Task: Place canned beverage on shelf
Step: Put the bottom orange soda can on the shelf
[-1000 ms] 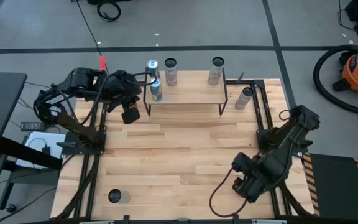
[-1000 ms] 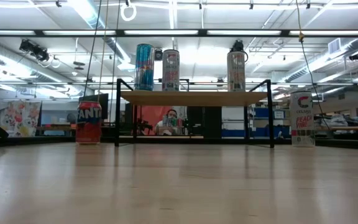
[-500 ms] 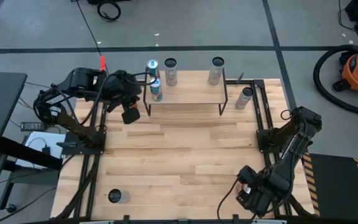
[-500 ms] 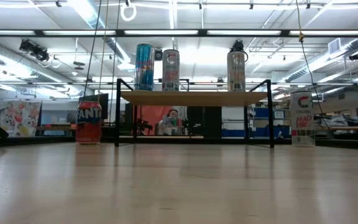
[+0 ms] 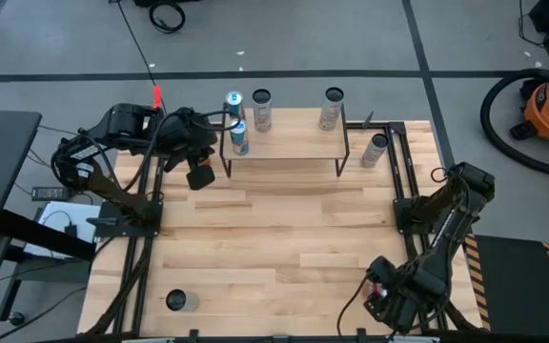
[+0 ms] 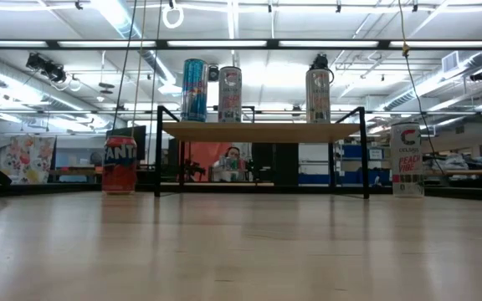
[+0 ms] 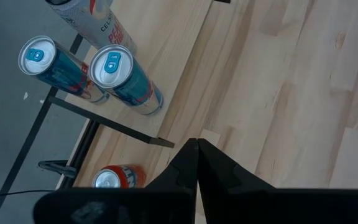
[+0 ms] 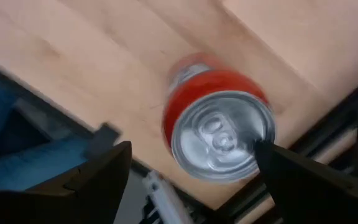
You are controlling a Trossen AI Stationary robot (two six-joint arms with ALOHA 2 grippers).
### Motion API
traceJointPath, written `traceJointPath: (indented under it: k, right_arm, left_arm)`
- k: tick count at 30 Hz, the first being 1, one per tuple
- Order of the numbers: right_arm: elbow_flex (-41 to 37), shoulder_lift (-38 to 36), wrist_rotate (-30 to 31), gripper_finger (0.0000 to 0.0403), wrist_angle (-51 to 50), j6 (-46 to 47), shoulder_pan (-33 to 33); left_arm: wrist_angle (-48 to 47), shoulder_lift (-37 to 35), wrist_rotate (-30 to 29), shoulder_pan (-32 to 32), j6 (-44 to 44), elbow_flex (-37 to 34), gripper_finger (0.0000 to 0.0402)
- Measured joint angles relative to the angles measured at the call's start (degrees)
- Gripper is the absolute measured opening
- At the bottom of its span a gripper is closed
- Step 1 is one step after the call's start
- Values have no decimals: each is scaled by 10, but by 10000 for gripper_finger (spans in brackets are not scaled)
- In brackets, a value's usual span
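Observation:
The shelf (image 5: 284, 145) stands at the table's far middle on thin black legs and bears two blue cans (image 7: 126, 78), a white and red can (image 6: 229, 94) and a silver can (image 6: 318, 94). My left gripper (image 7: 196, 149) is shut and empty, hovering off the shelf's left end above a red Fanta can (image 7: 114, 178). My right gripper (image 5: 381, 291) is open at the table's near right corner. In the right wrist view a red can (image 8: 219, 134) stands upright on the table between its fingers (image 8: 104, 177). My right gripper's fingers stand on either side of the red can, coming from above. One finger (image 8: 291, 174) shows against the can's top rim (image 8: 263, 146); I cannot tell whether it touches. The other finger is apart from the can.
A white can (image 5: 376, 150) stands on the table right of the shelf. Another can (image 5: 177, 301) stands at the near left corner. The table's middle (image 5: 274, 229) holds nothing. An orange vacuum (image 5: 546, 105) and cables lie on the floor beyond the table.
My right gripper has gone toward the table's near edge, ending at the near right corner. My left arm and the cans on the shelf have kept still.

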Motion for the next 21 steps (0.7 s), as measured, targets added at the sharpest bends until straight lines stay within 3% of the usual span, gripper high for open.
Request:
traceJointPath:
  k: [13,21]
  right_arm:
    - [52,4,64,354,4,-17,1]
    - [65,4,44,354,-62,-2,2]
  left_arm:
    - [5,0,0,0,0,0,9]
    - [21,0,0,0,11,0,9]
